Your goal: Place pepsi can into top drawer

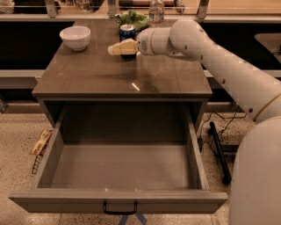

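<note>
**A:** Where does the pepsi can [127, 30] stand?

**B:** It stands upright on the counter [109, 77], about halfway from front to back and a little right of the middle. Only its top and a strip of its base show, because the gripper [112, 49] lies across the front of it.

**A:** Is the gripper holding it?

**B:** I cannot tell. The gripper points toward the left edge and sits level with the can's body. How far it is open or closed cannot be made out, and contact is not shown.

**A:** Why does the arm [219, 66] come in sideways?

**B:** My guess is that a level approach from the right edge suits an upright can, since it can be taken round the body without tipping. It also stays away from the white bowl [75, 37] near the back left corner, and from the clear bottle [156, 9] and green bundle [136, 18] behind the can.

**A:** And the top drawer [118, 200]?

**B:** It is pulled fully out below the front edge, with its black handle [120, 210] facing the camera and nothing visible inside. That leaves an open drop for the can. I judge that the grasp is the step in hand, and that the carry forward over the front edge is not yet begun.
</note>
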You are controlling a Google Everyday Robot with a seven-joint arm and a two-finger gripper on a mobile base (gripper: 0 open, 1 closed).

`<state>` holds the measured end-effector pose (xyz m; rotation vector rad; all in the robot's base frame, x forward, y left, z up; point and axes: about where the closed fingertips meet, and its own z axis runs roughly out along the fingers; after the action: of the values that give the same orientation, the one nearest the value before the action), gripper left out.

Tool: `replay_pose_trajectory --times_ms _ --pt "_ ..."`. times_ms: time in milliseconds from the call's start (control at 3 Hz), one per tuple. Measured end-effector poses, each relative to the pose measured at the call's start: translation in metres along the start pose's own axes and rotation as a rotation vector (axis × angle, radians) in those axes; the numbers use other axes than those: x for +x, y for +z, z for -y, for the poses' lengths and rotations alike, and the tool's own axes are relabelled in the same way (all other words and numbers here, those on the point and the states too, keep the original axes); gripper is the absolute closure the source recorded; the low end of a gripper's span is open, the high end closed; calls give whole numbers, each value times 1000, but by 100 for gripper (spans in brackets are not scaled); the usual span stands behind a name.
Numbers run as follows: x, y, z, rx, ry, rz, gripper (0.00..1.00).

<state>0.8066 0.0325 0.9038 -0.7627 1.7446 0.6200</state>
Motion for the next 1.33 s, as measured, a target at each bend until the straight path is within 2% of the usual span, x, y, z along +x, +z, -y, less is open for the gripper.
replay_pose_trajectory --times_ms 333,667,1000,1333 --pt "-4 11 5 -7 -11 49 0" --pt "-5 18 18 -12 -40 100 18" --pt "-6 17 27 -4 -62 108 49" --pt "2 17 24 7 -61 83 72"
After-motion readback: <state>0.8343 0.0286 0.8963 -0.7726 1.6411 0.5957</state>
